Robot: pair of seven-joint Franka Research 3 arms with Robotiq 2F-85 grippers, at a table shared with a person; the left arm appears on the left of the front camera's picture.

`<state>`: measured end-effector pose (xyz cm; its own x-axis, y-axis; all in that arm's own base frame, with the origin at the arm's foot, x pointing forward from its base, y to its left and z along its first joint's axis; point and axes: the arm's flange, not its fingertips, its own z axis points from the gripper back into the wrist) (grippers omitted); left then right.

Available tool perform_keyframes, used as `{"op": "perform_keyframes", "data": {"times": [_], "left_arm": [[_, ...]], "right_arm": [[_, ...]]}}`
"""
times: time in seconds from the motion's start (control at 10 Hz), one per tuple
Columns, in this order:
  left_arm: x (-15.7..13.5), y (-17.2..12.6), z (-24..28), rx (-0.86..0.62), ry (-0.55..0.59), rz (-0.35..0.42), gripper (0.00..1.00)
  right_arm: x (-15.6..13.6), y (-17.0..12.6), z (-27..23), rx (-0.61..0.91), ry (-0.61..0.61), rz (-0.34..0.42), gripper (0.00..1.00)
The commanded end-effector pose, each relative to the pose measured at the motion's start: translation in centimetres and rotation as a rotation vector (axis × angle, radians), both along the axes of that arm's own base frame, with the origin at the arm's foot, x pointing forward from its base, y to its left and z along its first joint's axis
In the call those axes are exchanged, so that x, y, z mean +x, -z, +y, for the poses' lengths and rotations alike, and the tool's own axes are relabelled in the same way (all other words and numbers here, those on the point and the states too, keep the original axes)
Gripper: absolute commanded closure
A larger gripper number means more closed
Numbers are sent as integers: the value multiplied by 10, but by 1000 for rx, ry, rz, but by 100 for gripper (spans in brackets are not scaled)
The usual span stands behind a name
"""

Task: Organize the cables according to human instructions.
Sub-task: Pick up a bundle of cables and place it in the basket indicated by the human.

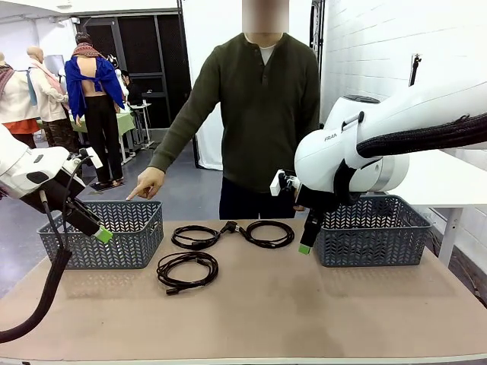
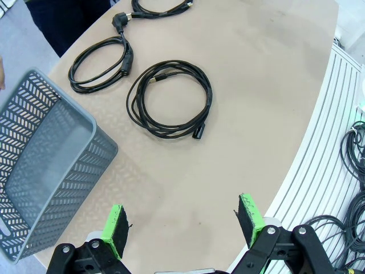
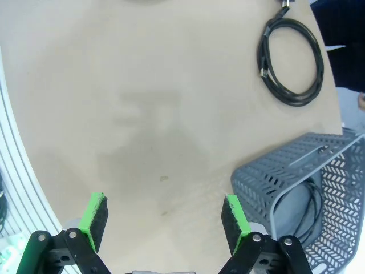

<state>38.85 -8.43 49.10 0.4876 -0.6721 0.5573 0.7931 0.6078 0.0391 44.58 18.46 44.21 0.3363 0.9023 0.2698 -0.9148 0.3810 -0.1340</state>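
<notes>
The left end effector (image 2: 182,221) hangs over the bare surface (image 2: 256,85), jaws spread wide and empty. Straight ahead along its fingers, clear of them, the nearest cable (image 2: 169,98) lies flat as a roughly round coil with one plug end turned toward the pads, so no long axis seems to limit the grip. The left basket (image 2: 51,154) stands just beside that coil. A second cable (image 2: 100,63) lies beyond it, and a third cable (image 1: 268,233) sits nearer the middle. The person's hand (image 1: 144,185) points down at the left basket. The right end effector (image 3: 165,222), also wide and empty, hangs by the right basket (image 3: 296,177), which holds a fourth cable (image 3: 311,211). The left arm looks the nearer one for the nearest cable.
</notes>
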Motion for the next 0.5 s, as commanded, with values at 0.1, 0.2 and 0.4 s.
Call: {"op": "perform_keyframes", "data": {"times": [0.1, 0.2, 0.4], "left_arm": [[2, 2, 3, -15, 23, 1, 0], [2, 2, 3, -15, 23, 1, 0], [2, 2, 3, -15, 23, 1, 0]], "right_arm": [[1, -1, 0, -8, 2, 5, 0], [1, -1, 0, -8, 2, 5, 0], [1, -1, 0, -8, 2, 5, 0]]}}
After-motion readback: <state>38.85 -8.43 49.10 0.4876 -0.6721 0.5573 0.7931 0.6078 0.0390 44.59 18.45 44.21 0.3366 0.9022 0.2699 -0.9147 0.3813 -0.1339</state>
